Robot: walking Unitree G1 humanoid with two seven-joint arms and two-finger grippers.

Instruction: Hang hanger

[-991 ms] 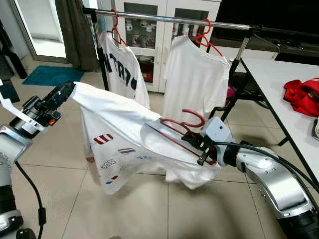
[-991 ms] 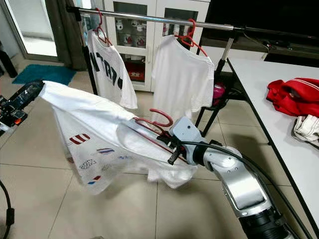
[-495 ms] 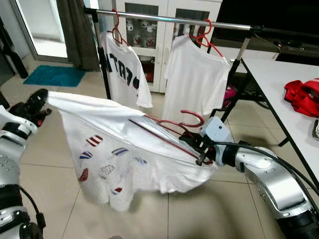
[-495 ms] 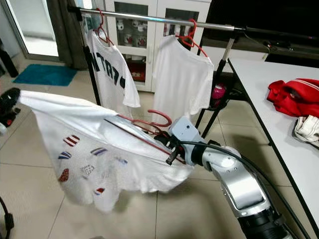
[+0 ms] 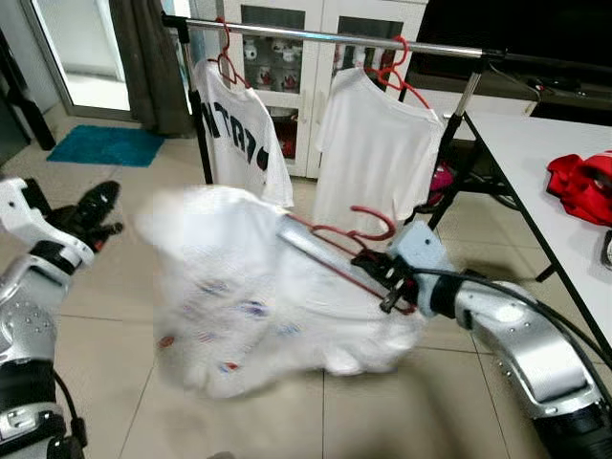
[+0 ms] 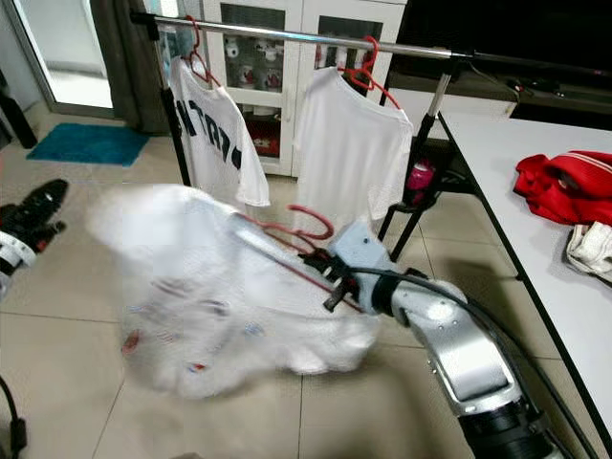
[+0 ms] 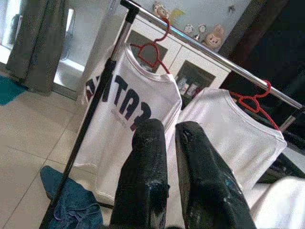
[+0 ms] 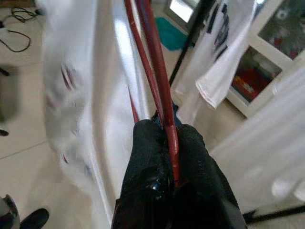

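While the right claw is clamped on the red hanger with its shirt, the rail lies up beyond it, hook toward the rail; the left claw, fingers nearly together and empty, sits farther off.

I count three white T-shirts: one with dark lettering far left on the rail, one plain to its right, and one blurred nearer, low in the middle. Three red hangers: the lettered shirt's hanger, the plain shirt's hanger, and the near hanger. One rail. One teal mat far left. One red garment on the one table, right. Two grippers: left gripper, right gripper.
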